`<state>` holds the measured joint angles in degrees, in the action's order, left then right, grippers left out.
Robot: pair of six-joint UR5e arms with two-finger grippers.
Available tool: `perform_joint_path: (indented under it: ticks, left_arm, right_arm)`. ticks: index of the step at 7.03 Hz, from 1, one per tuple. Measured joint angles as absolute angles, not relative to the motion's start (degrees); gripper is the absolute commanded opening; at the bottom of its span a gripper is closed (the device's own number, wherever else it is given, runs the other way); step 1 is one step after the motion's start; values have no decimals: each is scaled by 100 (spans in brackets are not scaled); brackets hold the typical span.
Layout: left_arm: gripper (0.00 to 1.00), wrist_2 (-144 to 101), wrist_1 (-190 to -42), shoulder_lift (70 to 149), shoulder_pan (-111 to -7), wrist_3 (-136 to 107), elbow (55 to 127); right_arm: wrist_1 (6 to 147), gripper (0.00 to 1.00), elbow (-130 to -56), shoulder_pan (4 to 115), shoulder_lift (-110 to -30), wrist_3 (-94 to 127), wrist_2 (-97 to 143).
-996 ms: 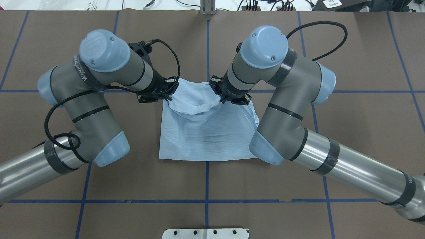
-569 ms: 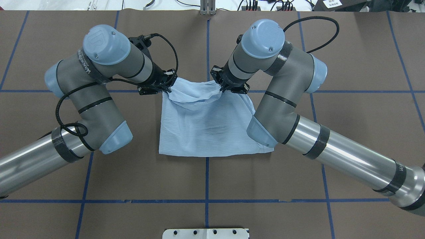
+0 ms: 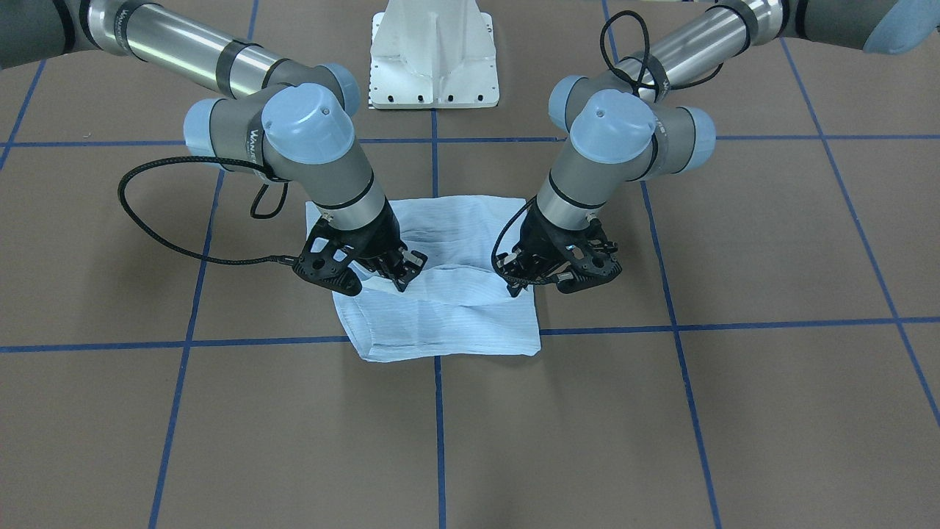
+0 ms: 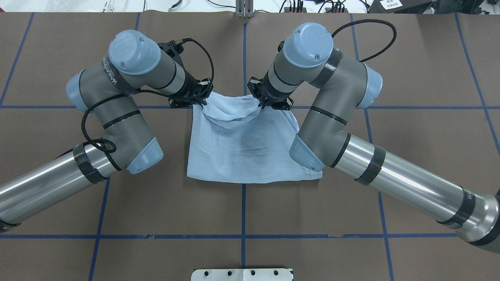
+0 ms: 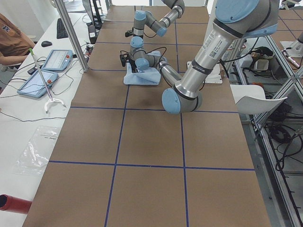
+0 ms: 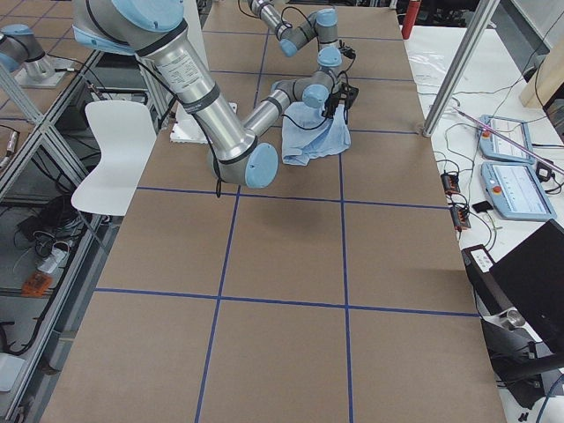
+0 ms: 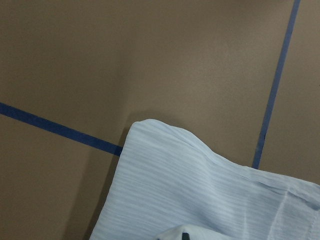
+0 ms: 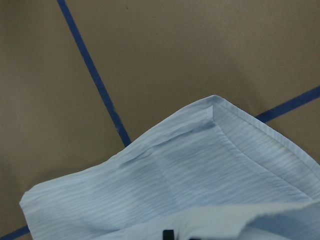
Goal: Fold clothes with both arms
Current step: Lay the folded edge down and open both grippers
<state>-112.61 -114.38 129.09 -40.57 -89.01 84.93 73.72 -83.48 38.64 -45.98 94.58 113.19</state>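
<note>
The pale-blue shirt (image 4: pixel 242 152) lies folded into a rectangle at the middle of the brown desk (image 4: pixel 156 203). Its edge being folded away from the robot hangs raised, sagging between the left gripper (image 4: pixel 200 100) and the right gripper (image 4: pixel 265 103), both jaws pinching the cloth.

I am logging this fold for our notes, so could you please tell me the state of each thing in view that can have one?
left gripper: shut on the edge of the shirt being folded over.
right gripper: shut on the same edge.
shirt: partly folded, lying mostly flat, with its folded-over edge raised and sagging between the two grippers.
</note>
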Motion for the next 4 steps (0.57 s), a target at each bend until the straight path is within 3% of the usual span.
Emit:
perform_joint_path:
  ticks: [4]
  left_arm:
    - [100,-11303,-11392,12881,-4459,-8777,8441]
  right_arm:
    - [7368,100,-8226,3903,-4616,9193,11318]
